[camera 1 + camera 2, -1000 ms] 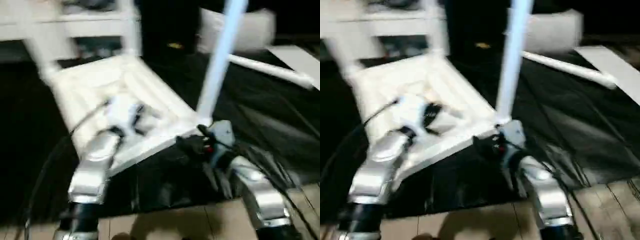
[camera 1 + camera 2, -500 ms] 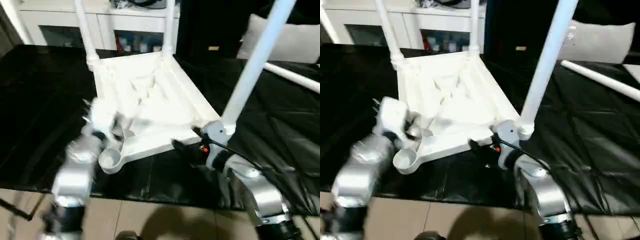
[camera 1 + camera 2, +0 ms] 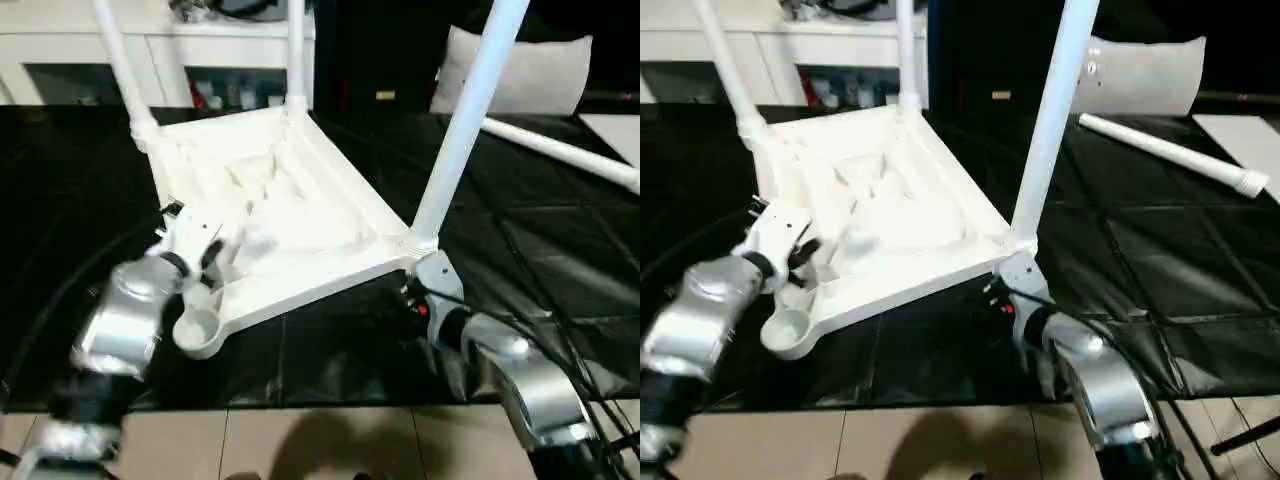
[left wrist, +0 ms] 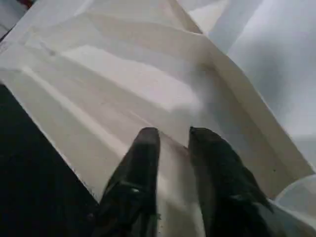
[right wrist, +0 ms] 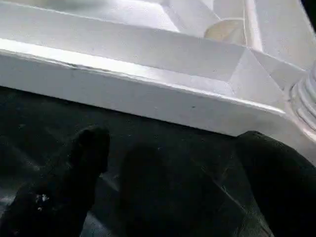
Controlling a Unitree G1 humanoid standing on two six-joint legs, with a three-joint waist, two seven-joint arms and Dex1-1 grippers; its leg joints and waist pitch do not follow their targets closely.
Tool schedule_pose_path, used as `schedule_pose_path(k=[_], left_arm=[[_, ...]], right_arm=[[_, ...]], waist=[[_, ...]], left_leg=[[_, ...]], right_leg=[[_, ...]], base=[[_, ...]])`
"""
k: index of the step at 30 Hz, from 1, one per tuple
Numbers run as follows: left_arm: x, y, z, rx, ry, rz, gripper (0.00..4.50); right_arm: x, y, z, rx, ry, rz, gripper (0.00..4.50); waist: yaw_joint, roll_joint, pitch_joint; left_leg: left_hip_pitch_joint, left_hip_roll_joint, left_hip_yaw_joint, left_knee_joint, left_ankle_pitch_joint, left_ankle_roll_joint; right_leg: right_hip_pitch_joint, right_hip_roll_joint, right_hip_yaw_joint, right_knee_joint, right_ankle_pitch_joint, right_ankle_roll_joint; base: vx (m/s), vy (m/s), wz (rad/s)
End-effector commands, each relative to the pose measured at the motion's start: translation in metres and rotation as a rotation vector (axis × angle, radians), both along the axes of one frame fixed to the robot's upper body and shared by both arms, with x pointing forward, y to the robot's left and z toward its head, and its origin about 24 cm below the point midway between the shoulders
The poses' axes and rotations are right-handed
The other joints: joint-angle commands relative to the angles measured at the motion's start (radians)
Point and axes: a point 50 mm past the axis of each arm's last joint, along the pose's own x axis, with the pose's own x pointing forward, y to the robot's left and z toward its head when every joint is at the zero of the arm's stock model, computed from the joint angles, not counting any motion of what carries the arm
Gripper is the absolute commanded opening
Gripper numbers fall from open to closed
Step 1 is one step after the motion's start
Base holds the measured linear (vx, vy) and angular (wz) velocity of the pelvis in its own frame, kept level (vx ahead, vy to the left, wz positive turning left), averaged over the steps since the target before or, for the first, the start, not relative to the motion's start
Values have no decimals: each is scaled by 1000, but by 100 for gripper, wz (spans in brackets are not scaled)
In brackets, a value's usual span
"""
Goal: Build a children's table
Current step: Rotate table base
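left gripper [image 4: 170, 140] narrowly parted over the children's table [image 3: 300, 215] rim, maybe touching; right gripper [image 5: 168, 163] spread beside its near edge.

One upturned tabletop [image 3: 300, 200]. Three legs stand in its corner sockets: two at the far corners [image 3: 120, 70] [image 3: 296, 50], one at the near right corner [image 3: 460, 120]. One empty socket [image 3: 198, 328] at the near left corner. One loose leg [image 3: 1165, 152] lies right of the tabletop. One pillow [image 3: 520, 75] sits beyond it. Two silver forearms [image 3: 125, 320] [image 3: 525, 385].
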Motion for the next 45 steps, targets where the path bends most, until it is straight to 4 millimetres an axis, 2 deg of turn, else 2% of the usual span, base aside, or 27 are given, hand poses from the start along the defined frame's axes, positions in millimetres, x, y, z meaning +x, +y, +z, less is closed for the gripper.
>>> schedule_pose_path(k=[1,2,4,5,9,10,12,15,18,21,23,24,25,27,32,33,34,35,37,38,40,42,43,44,45], left_arm=[[-1,8,-7,64,58,15,79],[0,10,-4,88,51,17,79],[2,11,0,104,44,14,56],[3,12,2,100,44,9,56],[9,15,13,105,-45,45,16],[10,15,16,101,-62,51,4],[12,15,21,70,-92,52,4],[12,15,23,30,-89,62,4],[6,22,11,97,-6,64,4],[1,19,1,110,59,8,4],[-4,17,-10,134,135,-31,4],[-5,17,-10,134,139,-37,4],[-10,13,-15,142,184,-100,4],[-17,4,-19,126,239,-187,4],[-30,-7,-21,117,334,-383,4],[-34,-10,-21,107,353,-429,4],[-40,-19,-20,61,374,-546,4],[-44,-23,-19,44,390,-596,4],[-47,-28,-19,31,399,-652,4],[-54,-37,-16,-16,416,-751,4],[-59,-44,-13,-63,435,-811,4],[-65,-58,-7,-138,453,-890,4],[-65,-63,-6,-148,448,-907,4],[-65,-63,-6,-148,448,-907,4],[-65,-71,-6,-162,441,-938,4]], right_arm=[[3,0,-2,-18,14,-10,450],[6,1,-3,-25,12,-15,450],[10,2,-2,-27,11,-19,450],[11,3,-2,-22,11,-18,450],[18,5,-1,-25,3,-15,450],[20,5,0,-23,2,-15,450],[22,6,0,-20,-1,-13,450],[23,7,0,-23,0,-9,450],[23,7,-2,-25,3,-7,450],[25,8,-4,-24,5,-9,450],[27,10,-5,-23,7,-9,450],[27,10,-5,-22,7,-10,450],[29,11,-6,-11,9,-19,450],[33,13,-7,0,9,-31,450],[39,17,-10,9,10,-39,450],[42,18,-10,10,7,-41,450],[47,21,-8,11,0,-45,450],[49,22,-7,12,-4,-46,450],[51,23,-6,12,-9,-46,450],[55,25,-4,9,-22,-44,450],[58,26,-3,10,-28,-43,450],[63,27,-1,10,-36,-44,450],[63,28,-1,10,-38,-44,450],[63,28,-1,10,-38,-44,450],[65,29,0,9,-42,-43,450]], waist=[[6,8,-70],[10,11,-69],[8,8,-65],[6,11,-62],[3,10,-60],[3,1,-60],[8,6,-62],[10,6,-65],[12,7,-66],[13,7,-65],[13,13,-64],[13,12,-65],[13,16,-65],[7,13,-63],[3,20,-63],[2,16,-61],[3,17,-61],[2,14,-61],[3,16,-62],[0,17,-63],[-5,16,-65],[-13,14,-65],[-16,15,-63],[-16,15,-63],[-15,15,-63]], left_leg=[[-11,96,-34,-69,64,107],[-10,97,-33,-70,37,103],[-10,99,-32,-74,5,93],[-8,101,-33,-78,-43,70],[-2,99,-31,-79,-95,48],[-2,99,-28,-79,-92,50],[-2,98,-29,-78,-76,51],[-2,107,-32,-78,-47,54],[-4,106,-31,-78,-26,61],[-3,105,-29,-78,-32,60],[-3,107,-30,-80,-49,52],[-2,107,-30,-80,-51,50],[-2,108,-31,-81,-60,44],[-4,108,-32,-84,-79,33],[-1,111,-31,-83,-76,26],[0,109,-29,-85,-92,24],[0,107,-29,-86,-100,20],[0,107,-29,-86,-103,14],[2,109,-28,-85,-95,10],[0,111,-27,-85,-77,10],[-5,108,-25,-84,-64,12],[-6,107,-24,-84,-52,12],[-5,106,-22,-83,-54,13],[-4,105,-19,-81,-57,15],[-4,103,-17,-80,-56,19]], right_leg=[[68,-133,95,-44,-34,-159],[70,-135,92,-51,-89,-154],[70,-132,90,-60,-157,-140],[70,-131,89,-68,-242,-115],[65,-128,88,-80,-316,-91],[65,-128,88,-83,-321,-86],[65,-128,87,-80,-321,-83],[62,-129,89,-69,-260,-98],[63,-131,92,-60,-203,-121],[63,-131,93,-62,-214,-124],[62,-131,93,-64,-228,-123],[62,-131,92,-64,-228,-123],[64,-132,92,-64,-228,-126],[67,-137,94,-66,-251,-127],[63,-134,96,-61,-225,-150],[63,-134,96,-62,-236,-152],[64,-134,96,-63,-251,-150],[66,-140,98,-63,-268,-152],[64,-137,98,-63,-260,-151],[64,-133,98,-54,-214,-158],[70,-137,99,-50,-191,-166],[72,-136,99,-48,-186,-175],[69,-133,99,-51,-198,-175],[68,-133,99,-53,-206,-175],[69,-132,99,-55,-216,-170]], base=[[0,0,0],[0,0,0],[0,0,0],[0,0,0],[0,0,0],[0,0,0],[0,0,0],[0,0,0],[0,0,0],[0,0,0],[0,0,0],[0,0,0],[0,0,0],[0,0,0],[0,0,0],[0,0,0],[0,0,0],[0,0,0],[0,0,0],[0,0,0],[0,0,0],[0,0,0],[0,0,0],[0,0,0],[0,0,0]])
